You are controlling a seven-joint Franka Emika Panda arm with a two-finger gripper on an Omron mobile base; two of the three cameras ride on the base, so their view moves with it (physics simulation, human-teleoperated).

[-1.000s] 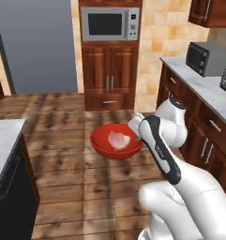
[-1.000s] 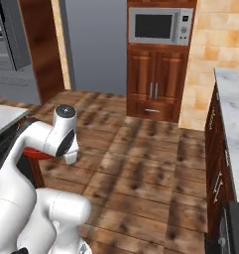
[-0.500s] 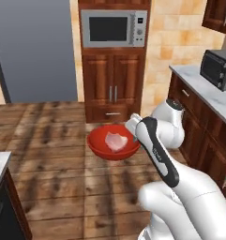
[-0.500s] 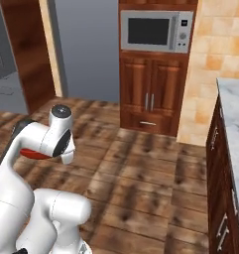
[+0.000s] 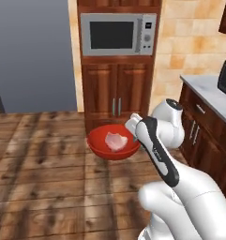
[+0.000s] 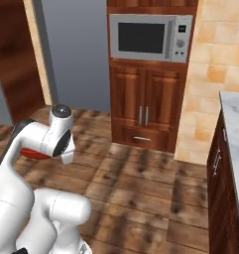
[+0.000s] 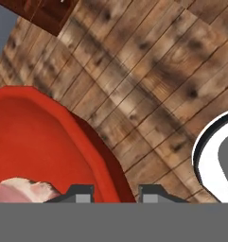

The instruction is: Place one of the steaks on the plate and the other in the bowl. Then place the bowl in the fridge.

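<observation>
One steak [image 5: 116,141] lies in the bowl [image 5: 101,145], jaws clamped on its rim; views have swung toward the microwave [image 5: 118,33].

A silver microwave [image 5: 118,34] sits built in above wooden cabinet doors [image 5: 116,98].

place: a home kitchen, rendered
oven column: a built-in microwave [image 5: 118,35] set in dark wooden cabinets [image 5: 116,98] with paired doors and slim metal handles
walls: tan tiles [image 6: 221,74]
floor: wooden planks [image 5: 44,178]
worktop: a pale marble counter [image 6: 235,129] over wooden drawers [image 6: 221,193]
side appliance: a second microwave [image 5: 225,78] on the counter
</observation>
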